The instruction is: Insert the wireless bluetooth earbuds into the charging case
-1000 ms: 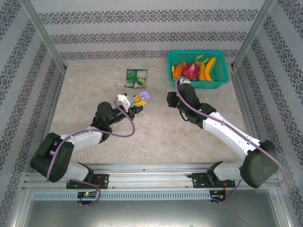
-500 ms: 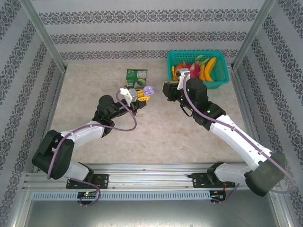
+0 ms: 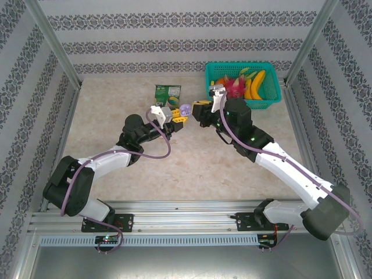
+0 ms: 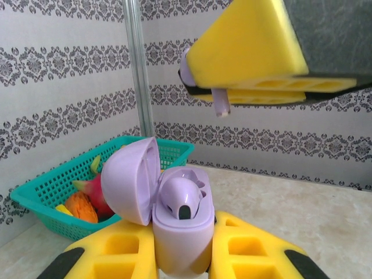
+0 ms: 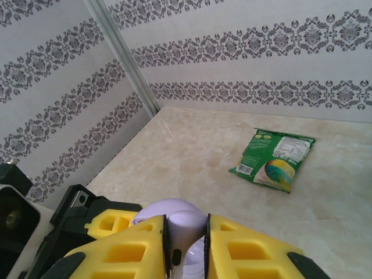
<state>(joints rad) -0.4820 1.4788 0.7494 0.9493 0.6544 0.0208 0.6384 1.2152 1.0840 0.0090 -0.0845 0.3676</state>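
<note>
The charging case (image 4: 180, 247) is a smooth, matte lilac shell, rounded like a pebble. Its domed lid (image 4: 131, 180) is hinged open to one side. The left gripper (image 4: 183, 232) clamps it between ribbed yellow fingers (image 4: 256, 256) with hollow square cells. One lilac earbud (image 4: 179, 197) sits in a well of the case, its glossy dark tip facing out.

Just above the case, the right gripper (image 4: 200, 87) is closed narrowly on a second lilac earbud (image 4: 219, 104). Only the short stem and a curve of the head show below the yellow wedge of that finger. The rest is pinched out of sight.

From the right wrist, this held earbud (image 5: 185, 226) appears as a pale bulb between the right gripper's (image 5: 186, 232) fingers. Rounded lilac shapes lie under it, and I cannot tell lid from body there. The left gripper's black and yellow frame (image 5: 110, 221) is cut off by the edge.

From above, the case (image 3: 185, 108) is a small lilac blur between the left gripper (image 3: 179, 116) and the right gripper (image 3: 199, 110). The earbuds are too small to make out there.

A crinkled green snack packet (image 3: 167, 96) lies flat on the beige stone-look table (image 3: 192, 168) behind the case. A teal plastic mesh basket (image 3: 273, 96) holding bananas (image 3: 256, 84) and a pink dragon fruit (image 4: 96, 192) stands beyond the case on the right gripper's side.
</note>
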